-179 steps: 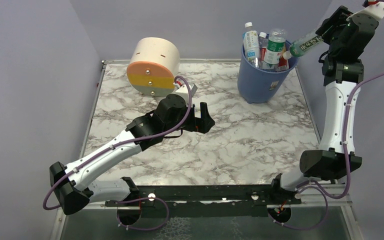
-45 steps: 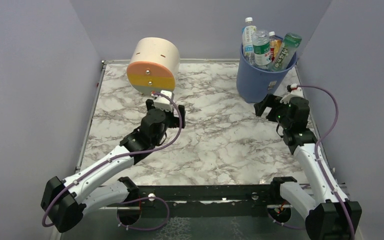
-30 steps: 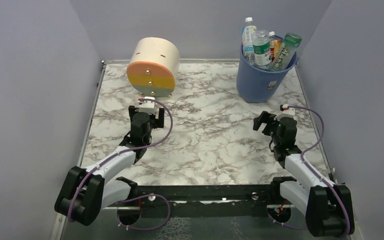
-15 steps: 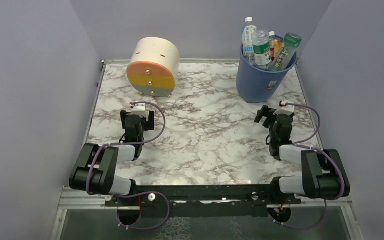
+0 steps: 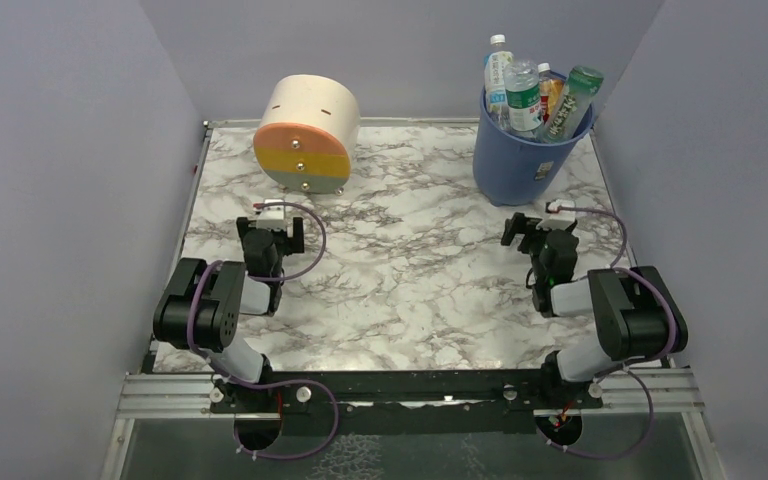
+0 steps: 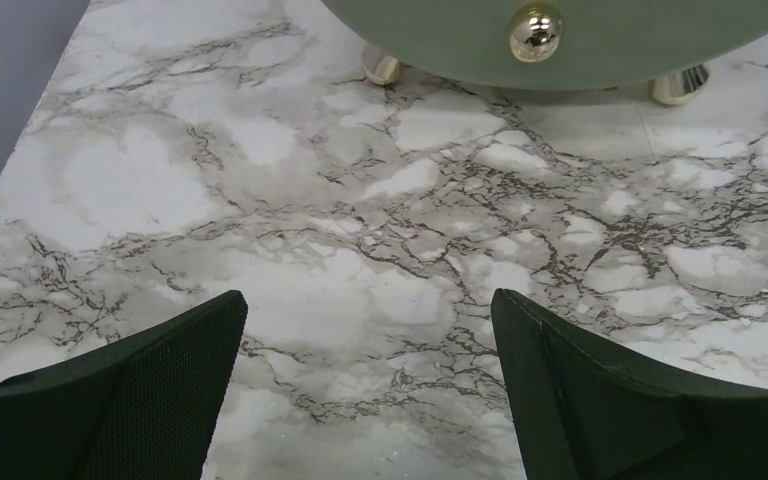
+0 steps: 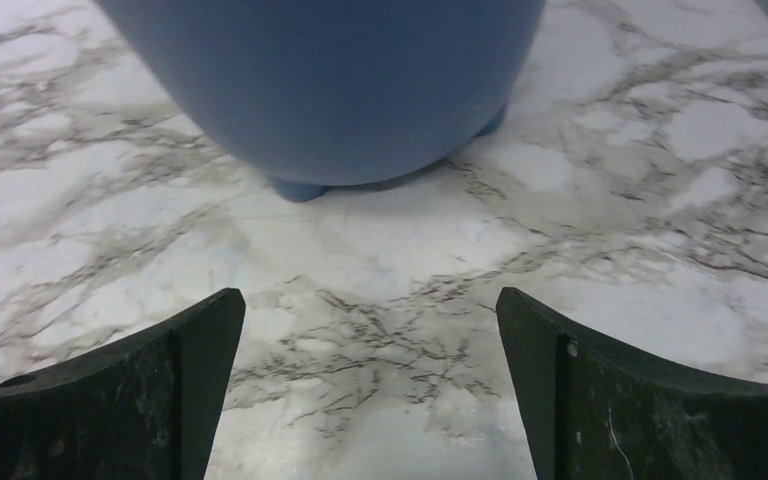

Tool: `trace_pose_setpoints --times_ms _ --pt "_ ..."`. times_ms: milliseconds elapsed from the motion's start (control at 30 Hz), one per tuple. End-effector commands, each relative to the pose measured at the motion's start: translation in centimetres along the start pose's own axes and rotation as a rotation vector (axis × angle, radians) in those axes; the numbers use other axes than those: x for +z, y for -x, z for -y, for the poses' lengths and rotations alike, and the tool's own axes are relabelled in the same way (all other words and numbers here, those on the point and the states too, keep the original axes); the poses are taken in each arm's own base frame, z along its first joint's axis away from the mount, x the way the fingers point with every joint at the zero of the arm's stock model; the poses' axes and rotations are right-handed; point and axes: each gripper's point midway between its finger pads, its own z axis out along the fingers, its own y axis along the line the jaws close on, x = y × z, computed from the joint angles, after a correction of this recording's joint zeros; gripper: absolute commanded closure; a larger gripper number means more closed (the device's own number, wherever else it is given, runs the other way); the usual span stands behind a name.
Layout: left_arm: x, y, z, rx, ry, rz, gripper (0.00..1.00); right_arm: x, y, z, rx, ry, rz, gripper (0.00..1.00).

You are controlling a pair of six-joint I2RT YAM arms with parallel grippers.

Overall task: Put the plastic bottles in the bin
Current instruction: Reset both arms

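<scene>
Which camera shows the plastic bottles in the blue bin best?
The top external view: the clear plastic bottles stand packed in the tall round blue plastic bin, tops above its rim. The right wrist view shows only the bin's lower wall; the left wrist view shows neither.

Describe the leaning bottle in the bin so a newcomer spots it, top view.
On the marble table, go to the blue bin at the far right corner. Of the bottles packed inside, take the rightmost one. It alone leans out over the rim, green base up, while its neighbours stand nearly upright.
</scene>
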Motion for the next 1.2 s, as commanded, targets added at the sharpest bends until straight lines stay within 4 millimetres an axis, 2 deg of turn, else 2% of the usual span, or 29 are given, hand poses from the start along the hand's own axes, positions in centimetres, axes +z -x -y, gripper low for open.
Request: trace_pose_setpoints --times_ms 0,67,167,267,433,1167 --pt "0.2 2.4 0.4 -0.015 -0.028 0.102 0.01 -1.2 1.6 -2.2 -0.059 0.129 0.162 0.00" --pt "0.3 2.3 0.9 0.001 -0.060 0.102 0.01 -1.7 1.1 -2.1 -0.064 0.134 0.164 0.00" --pt "-0.3 2.0 1.3 0.012 -0.089 0.127 0.01 -1.4 0.9 -2.2 -0.071 0.133 0.140 0.00" --pt "-0.9 2.2 1.0 0.002 -0.071 0.161 0.01 -1.2 1.0 -2.3 -0.072 0.135 0.145 0.00" --pt "-0.3 2.1 0.5 -0.010 -0.038 0.140 0.01 -0.2 0.4 -3.3 -0.106 0.176 0.097 0.00" --pt "0.1 1.9 0.5 -0.009 -0.036 0.122 0.01 -0.3 0.4 -3.3 -0.108 0.177 0.098 0.00"
